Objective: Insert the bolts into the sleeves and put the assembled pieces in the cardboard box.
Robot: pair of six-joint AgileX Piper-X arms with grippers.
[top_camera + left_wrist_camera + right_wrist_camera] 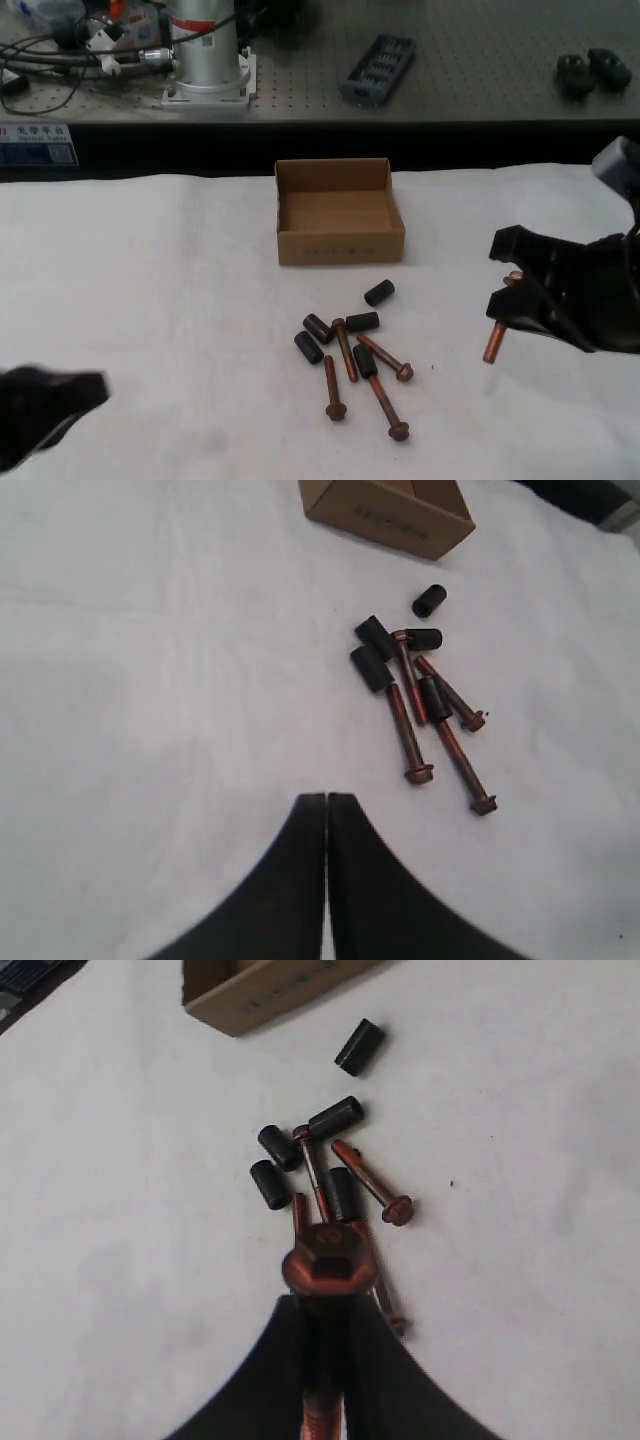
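Observation:
The open cardboard box stands mid-table on the white cloth. In front of it lie several black sleeves and several copper bolts, loosely heaped. One sleeve sits on a bolt shaft. My right gripper hovers to the right of the heap, shut on a copper bolt with its hex head toward the camera. My left gripper is at the near left, shut and holding nothing.
Behind the cloth runs a perforated bench with a metal post base, cables, a dark rack and two black parts. Bare cloth stretches left of the heap and around the box.

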